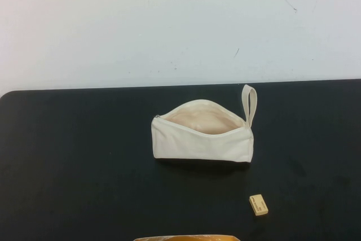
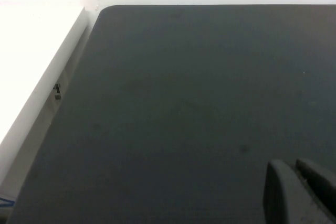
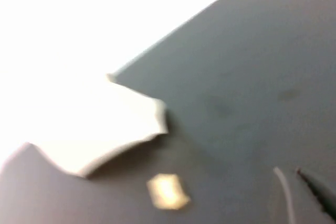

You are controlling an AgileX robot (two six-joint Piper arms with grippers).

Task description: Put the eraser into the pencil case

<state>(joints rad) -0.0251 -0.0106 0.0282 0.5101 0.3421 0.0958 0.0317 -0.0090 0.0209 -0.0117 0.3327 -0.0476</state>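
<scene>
Black matting covered the table [image 1: 67, 167] under a plain white wall. From the high view, the case [image 1: 202, 134] lay near the middle with its zip mouth gaping upward, peach lining showing, which looked a sensible way to leave it for a drop from above. Its strap [image 1: 249, 104] stuck out at the far right corner. The eraser [image 1: 258, 205] sat flat on the mat, near and to the right of the case, apart from it. Neither arm showed here; an orange-yellow edge [image 1: 186, 237] peeked in at the near border.

From the left wrist view, only bare mat and the table's left edge appeared. The left gripper [image 2: 302, 190] showed as two dark fingers close together, holding nothing, seemingly parked.

From the right wrist view, the eraser [image 3: 168, 191] and case [image 3: 105, 129] appeared blurred. The right gripper [image 3: 302, 190] showed only slivers; I could not tell how its jaws stood. I judged it the likelier arm for the eraser.
</scene>
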